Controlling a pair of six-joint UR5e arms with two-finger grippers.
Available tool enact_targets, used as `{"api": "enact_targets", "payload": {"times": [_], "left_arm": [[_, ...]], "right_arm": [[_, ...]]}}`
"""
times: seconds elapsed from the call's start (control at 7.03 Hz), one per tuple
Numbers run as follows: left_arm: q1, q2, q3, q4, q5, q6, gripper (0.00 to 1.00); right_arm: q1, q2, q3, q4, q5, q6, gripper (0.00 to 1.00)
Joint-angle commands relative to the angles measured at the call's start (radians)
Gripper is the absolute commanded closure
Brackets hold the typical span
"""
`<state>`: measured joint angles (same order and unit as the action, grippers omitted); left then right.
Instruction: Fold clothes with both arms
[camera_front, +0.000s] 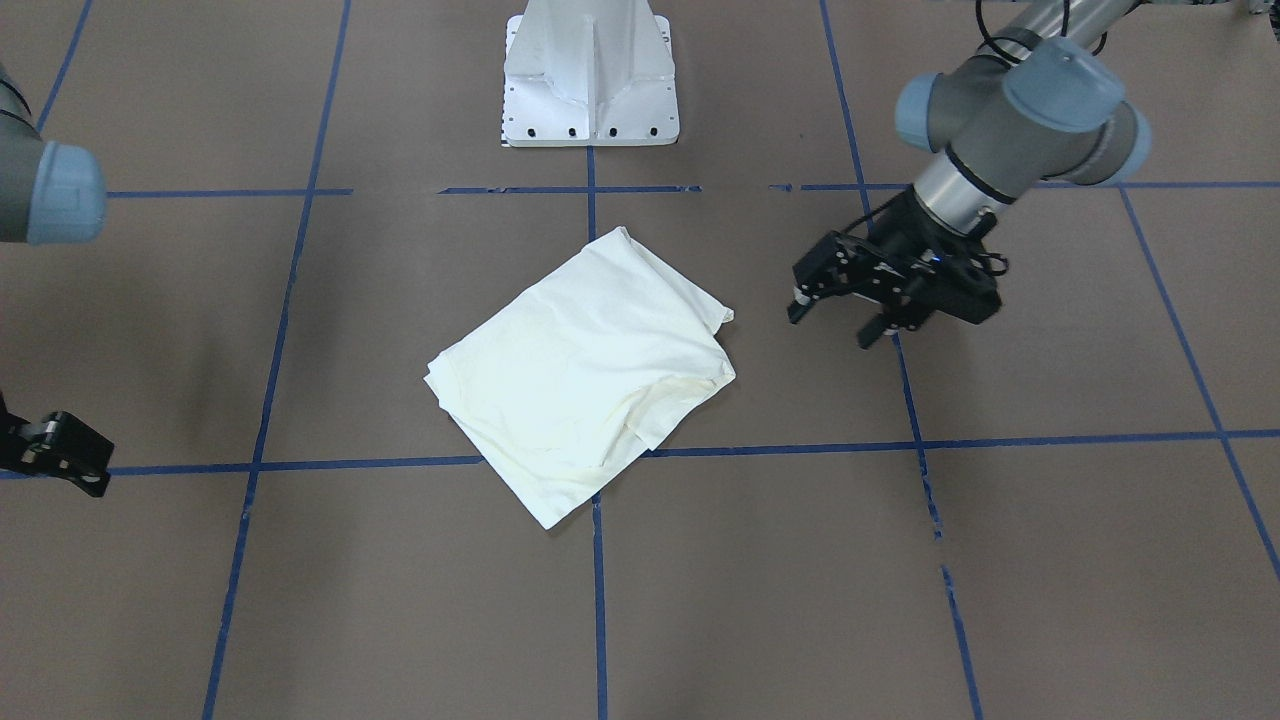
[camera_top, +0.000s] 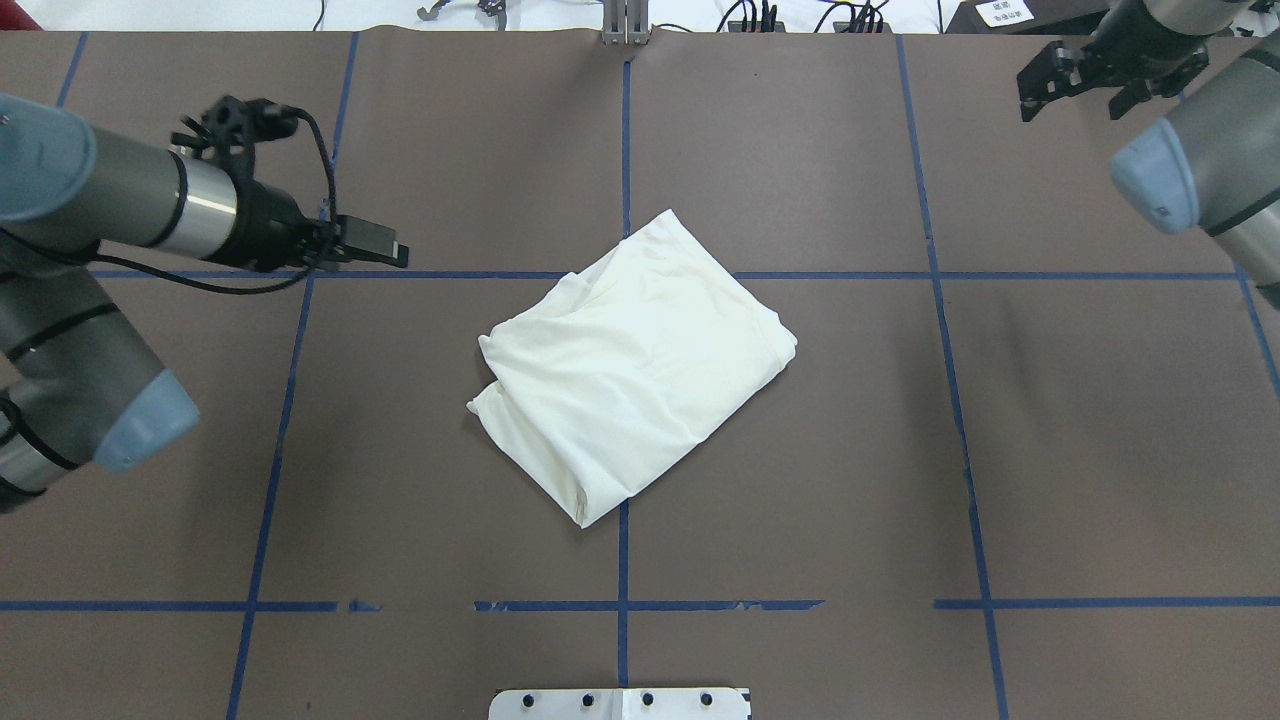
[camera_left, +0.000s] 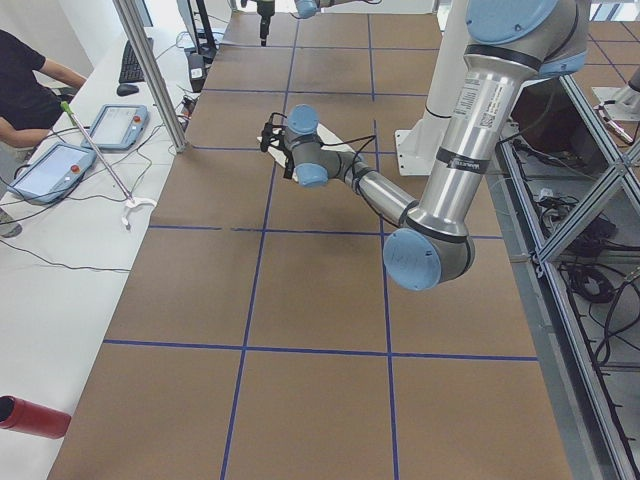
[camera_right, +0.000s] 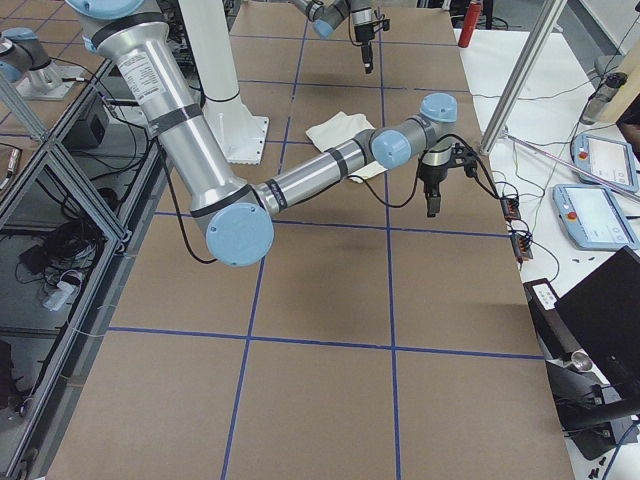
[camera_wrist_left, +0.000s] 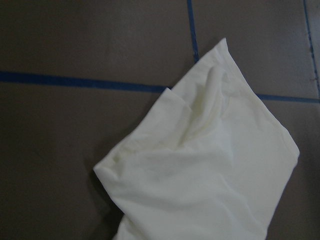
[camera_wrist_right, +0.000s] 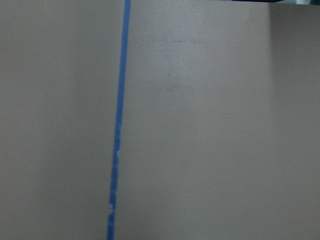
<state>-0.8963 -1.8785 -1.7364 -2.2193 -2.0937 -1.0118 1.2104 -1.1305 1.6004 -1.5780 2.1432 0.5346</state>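
The cream-white T-shirt (camera_front: 585, 365) lies folded into a rough square, skewed to the grid, at the middle of the table. Its plain side is up and no print shows. It also shows in the overhead view (camera_top: 635, 370) and the left wrist view (camera_wrist_left: 210, 170). My left gripper (camera_front: 832, 322) hovers open and empty beside the shirt, apart from it, on the robot's left (camera_top: 385, 248). My right gripper (camera_top: 1072, 100) is open and empty, far from the shirt, near the table's far right corner (camera_front: 60, 455).
The brown table (camera_top: 850, 450) carries a grid of blue tape lines (camera_top: 622, 570). The white pedestal base (camera_front: 590, 75) stands at the robot's edge. Operators' tablets (camera_right: 595, 215) and cables lie on the white bench beyond the far edge. The right wrist view shows only table and tape (camera_wrist_right: 120, 125).
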Motion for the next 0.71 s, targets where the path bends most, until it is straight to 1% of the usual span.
{"api": "enact_targets", "payload": {"times": [0.0,0.14,0.28,0.43,0.57], "left_arm": [[-0.232,0.094,0.000,0.157,0.003,0.396,0.00],[-0.344,0.110,0.011,0.290,0.001,0.621,0.00],[-0.434,0.107,0.029,0.416,0.003,0.794,0.00],[-0.529,0.116,0.056,0.440,-0.006,0.984,0.00],[-0.617,0.122,0.113,0.461,-0.009,1.147,0.00]], "right_arm": [[0.130,-0.102,0.043,-0.103,0.006,-0.294,0.00],[0.185,-0.173,0.038,-0.099,0.032,-0.408,0.00],[0.254,-0.216,0.021,-0.109,0.117,-0.492,0.00],[0.315,-0.266,0.021,-0.134,0.183,-0.587,0.00],[0.357,-0.288,0.026,-0.182,0.191,-0.681,0.00]]}}
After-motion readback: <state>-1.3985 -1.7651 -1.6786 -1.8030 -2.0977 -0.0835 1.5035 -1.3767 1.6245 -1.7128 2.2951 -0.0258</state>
